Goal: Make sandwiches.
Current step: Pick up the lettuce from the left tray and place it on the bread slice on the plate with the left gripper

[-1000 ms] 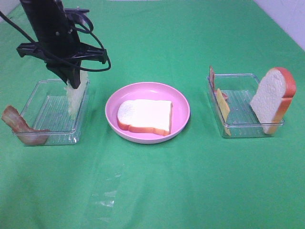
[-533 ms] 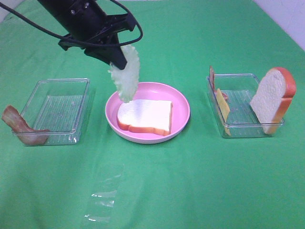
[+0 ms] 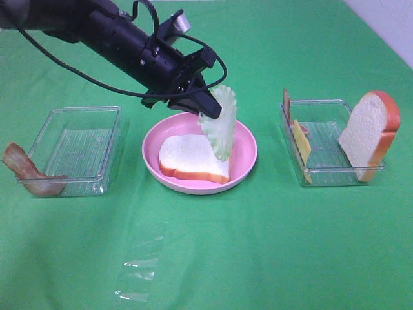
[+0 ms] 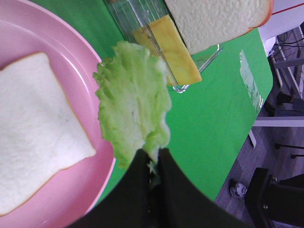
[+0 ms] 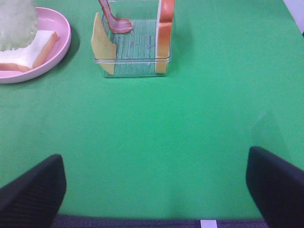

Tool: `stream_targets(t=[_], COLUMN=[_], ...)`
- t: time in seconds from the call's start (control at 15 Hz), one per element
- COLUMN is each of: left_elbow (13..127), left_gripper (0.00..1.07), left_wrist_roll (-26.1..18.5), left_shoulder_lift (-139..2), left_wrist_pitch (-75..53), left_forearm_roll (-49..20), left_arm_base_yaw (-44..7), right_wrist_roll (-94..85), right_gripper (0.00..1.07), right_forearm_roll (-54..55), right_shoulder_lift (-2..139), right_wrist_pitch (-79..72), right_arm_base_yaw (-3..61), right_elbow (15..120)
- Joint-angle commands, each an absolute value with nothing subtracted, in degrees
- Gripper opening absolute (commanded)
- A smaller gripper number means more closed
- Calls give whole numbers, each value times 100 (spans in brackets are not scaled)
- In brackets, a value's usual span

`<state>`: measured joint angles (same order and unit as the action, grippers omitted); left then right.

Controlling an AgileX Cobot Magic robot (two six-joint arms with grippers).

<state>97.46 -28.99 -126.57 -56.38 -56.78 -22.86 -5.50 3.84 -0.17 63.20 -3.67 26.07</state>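
My left gripper [image 3: 201, 113] is shut on a pale green lettuce leaf [image 3: 220, 123] and holds it hanging over the right part of the pink plate [image 3: 248, 146]. One white bread slice [image 3: 193, 156] with an orange crust lies flat on the plate. In the left wrist view the lettuce [image 4: 134, 99] hangs from the shut fingers [image 4: 151, 171] beside the bread [image 4: 33, 128]. The right tray [image 3: 326, 150] holds a second bread slice [image 3: 368, 132], a yellow cheese slice [image 3: 301, 145] and a bacon strip [image 3: 286, 102]. My right gripper [image 5: 154, 187] is open over bare cloth.
An empty clear tray [image 3: 77, 148] stands at the left with a bacon strip [image 3: 29, 173] draped over its front left corner. A clear plastic scrap [image 3: 141, 265] lies on the green cloth near the front. The cloth's right edge drops off beyond the right tray.
My left gripper lifted the lettuce out of the left tray and carried it right, from over the tray to over the right part of the plate. The right arm stayed still.
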Motion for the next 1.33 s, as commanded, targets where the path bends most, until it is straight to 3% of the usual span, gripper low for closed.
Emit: stream_targets(t=[0.07, 0.33, 0.67, 0.93, 1.2, 1.33], left_elbow=[9763, 9763, 9763, 9786, 10388, 10571], left_gripper=[0, 0, 0, 0, 0, 0], left_wrist_roll=[-3088, -3300, -3249, -2727, -1891, -1667], left_shoulder_lift=[-12914, -13144, -13144, -13126, -13126, -13144], left_wrist_pitch=[-5672, -5644, -5300, -4819, -5225, -5437], left_forearm_roll=[-6005, -6102, -5518, -4670, -3449, -3254], left_arm_base_yaw=[-2332, -2332, -2315, -2315, -2320, -2320], right_wrist_roll=[-556, -556, -556, -556, -556, -556], right_gripper=[99, 99, 99, 99, 99, 99], right_forearm_roll=[407, 407, 407, 407, 407, 407], right_shoulder_lift=[-160, -160, -160, -160, -160, -160], right_wrist_pitch=[6291, 6291, 6291, 6291, 6291, 6291], right_arm_base_yaw=[-395, -395, -395, -395, -395, -395], right_elbow=[2595, 2595, 2595, 2595, 2595, 2595])
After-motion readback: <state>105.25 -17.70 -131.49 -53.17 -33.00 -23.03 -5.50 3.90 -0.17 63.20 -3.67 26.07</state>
